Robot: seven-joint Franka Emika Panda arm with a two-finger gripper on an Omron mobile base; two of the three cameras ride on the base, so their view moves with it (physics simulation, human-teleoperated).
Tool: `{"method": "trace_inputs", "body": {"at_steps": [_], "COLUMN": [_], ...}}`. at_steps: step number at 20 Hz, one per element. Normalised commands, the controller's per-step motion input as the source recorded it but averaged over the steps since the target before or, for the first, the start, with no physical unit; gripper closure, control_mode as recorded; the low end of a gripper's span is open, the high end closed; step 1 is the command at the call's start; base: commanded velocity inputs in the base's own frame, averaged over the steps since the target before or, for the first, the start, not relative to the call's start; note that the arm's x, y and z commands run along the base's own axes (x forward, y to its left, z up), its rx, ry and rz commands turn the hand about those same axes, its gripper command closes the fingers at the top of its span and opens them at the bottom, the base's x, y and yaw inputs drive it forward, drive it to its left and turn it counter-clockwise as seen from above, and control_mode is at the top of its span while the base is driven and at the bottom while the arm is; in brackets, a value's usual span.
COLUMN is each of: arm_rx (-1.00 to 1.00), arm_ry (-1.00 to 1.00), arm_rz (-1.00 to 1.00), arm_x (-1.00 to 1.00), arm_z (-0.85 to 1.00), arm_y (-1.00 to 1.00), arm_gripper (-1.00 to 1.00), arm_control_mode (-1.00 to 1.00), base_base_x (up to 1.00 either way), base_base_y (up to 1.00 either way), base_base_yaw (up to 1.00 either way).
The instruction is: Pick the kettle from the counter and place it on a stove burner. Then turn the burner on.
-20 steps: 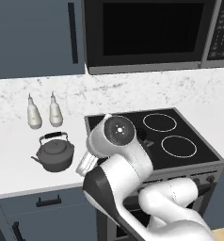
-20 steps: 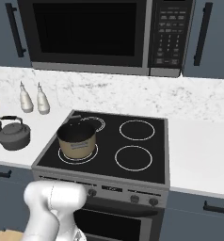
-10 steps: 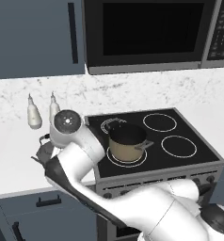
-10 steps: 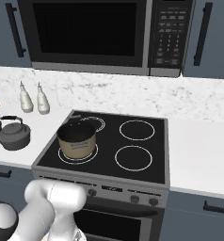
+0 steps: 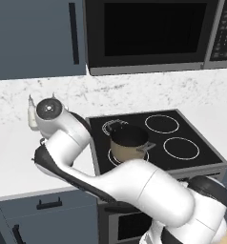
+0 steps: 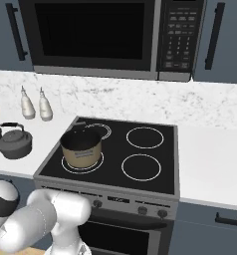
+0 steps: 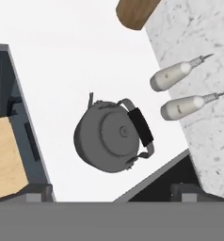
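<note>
Arm now leftward — kettle point(image 6: 13, 142) spout left

Tan pot point(image 6: 81, 147) with black rim sits on the front left ring of the black cooktop point(image 6: 155, 172), upright, side handles visible. Two pale shakers point(image 6: 34, 104) stand side by side at the back by the marble-look backsplash point(image 6: 140, 99), left of the cooktop, with a brown wooden object point(image 7: 135, 12) further left at the frame edge. Black microwave point(image 6: 105, 37) hangs above the cooktop between dark blue-grey upper cabinets point(image 5: 36, 35); oven knobs point(image 6: 150, 210) line the front panel.
</note>
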Motion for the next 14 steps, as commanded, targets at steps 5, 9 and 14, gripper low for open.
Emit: {"method": "trace_inputs", "body": {"at_steps": [5,9,14], "arm_rx": [-0.03,-0.04,-0.06], "arm_ry": [0.09,0.13,0.12], "arm_rz": [0.00,0.01,0.05], "arm_x": [0.57,0.36,0.27], "arm_z": [-0.23,-0.14,-0.20], "arm_y": [0.00,0.00,-0.02], "arm_gripper": [-1.00,-1.00,-1.00], "arm_control_mode": [-1.00,-1.00,-1.00], "base_base_x": [0.00,0.00,0.00], "base_base_y": [0.00,0.00,0.00], "base_base_yaw": [0.00,0.00,0.00]}}
